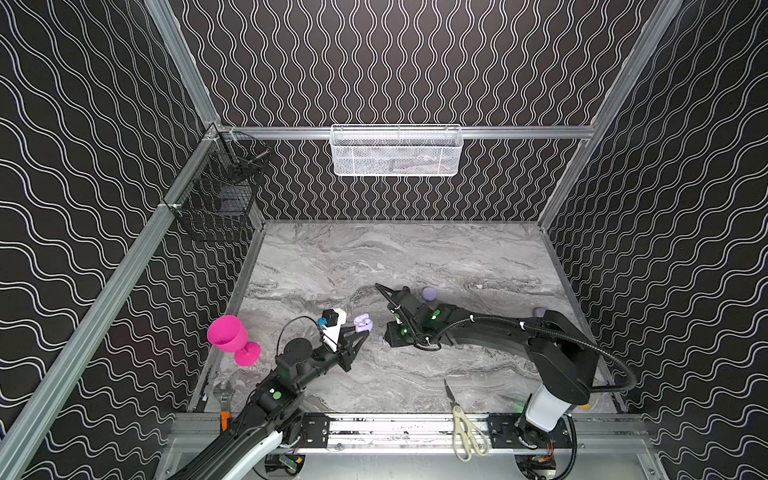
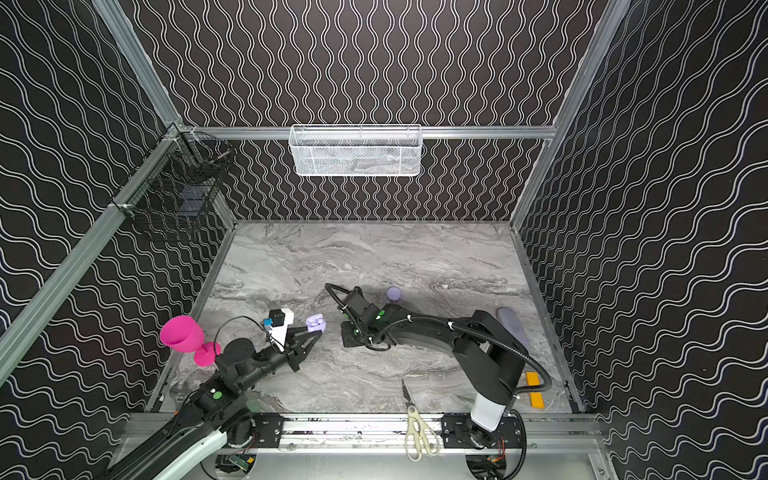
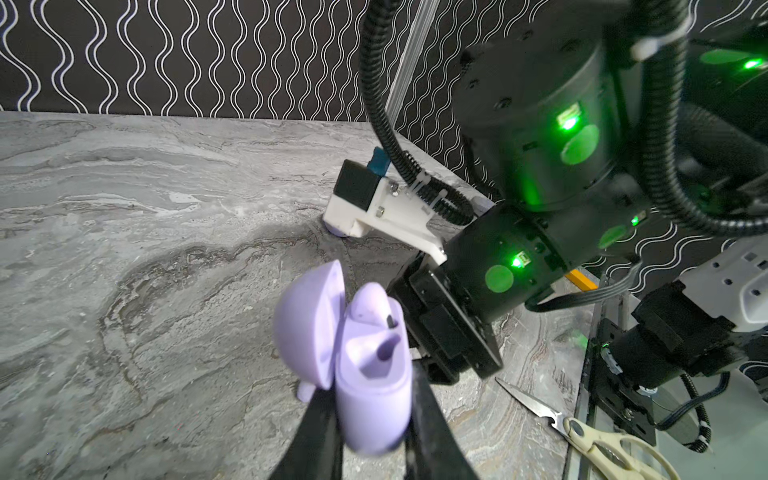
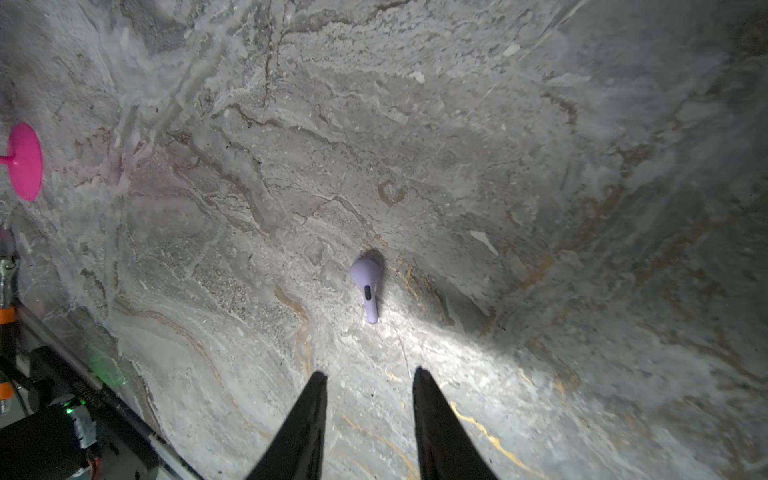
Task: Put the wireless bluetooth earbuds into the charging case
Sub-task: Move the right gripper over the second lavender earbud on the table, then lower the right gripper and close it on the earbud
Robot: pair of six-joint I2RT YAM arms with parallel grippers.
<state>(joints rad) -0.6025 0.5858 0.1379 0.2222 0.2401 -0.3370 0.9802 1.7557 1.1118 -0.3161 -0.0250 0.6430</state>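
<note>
**Hovering over a tiny lavender plastic earbud (image 4: 365, 282) lying loose on the table**

The right gripper (image 4: 369, 372) hangs above the grey marble-patterned tabletop (image 4: 540, 166) with its jaws spread a little and nothing between them. The loose earbud lies flat just ahead of its fingertips, almost centred on the gap. The earbud's long axis runs nearly along the gripper's line of reach, with the stem end toward the fingers and the bulbous end away. As they stand, the jaws would close across the narrow stem, not along it. I judge the pick calls for a short advance and descent, with little or no wrist turn.

The left gripper (image 3: 374, 424) is pinched on the lower body of the rounded lavender plastic charging case (image 3: 376, 374), whose lid (image 3: 309, 320) is hinged back. Beyond its fingertips a second earbud (image 3: 372, 305) sits in one socket, and the neighbouring socket (image 3: 384, 349) is empty. With the left arm occupied, the right is the nearer and the only free one.
</note>
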